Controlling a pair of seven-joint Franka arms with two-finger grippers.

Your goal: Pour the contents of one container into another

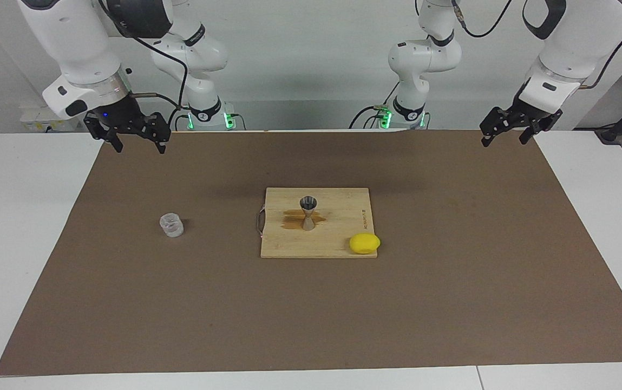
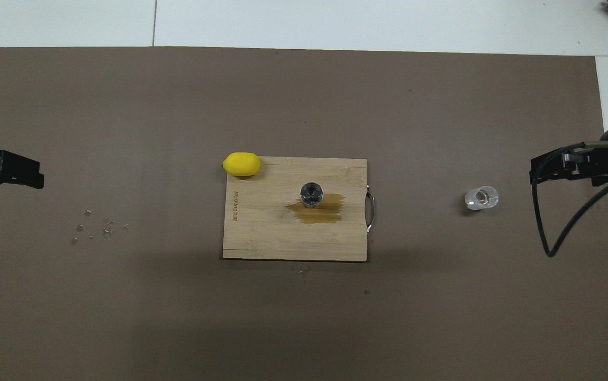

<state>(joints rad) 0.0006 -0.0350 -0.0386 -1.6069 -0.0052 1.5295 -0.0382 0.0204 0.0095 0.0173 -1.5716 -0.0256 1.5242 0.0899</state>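
Standing apart from the jigger [image 1: 308, 212], the glass cup [image 1: 171, 225] sits ungripped; both grippers [image 1: 136, 141] [image 1: 505, 134] hang wide open, so the pour looks finished or unstarted.

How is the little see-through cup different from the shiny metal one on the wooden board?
The glass cup is clear, short and squat; the metal jigger is silvery, taller and pinched at the waist like an hourglass. The glass cup stands on the brown mat, toward the right arm's end of the table; the jigger stands on the cutting board, at a brown wet patch. Both stand upright, and no gripper touches either.
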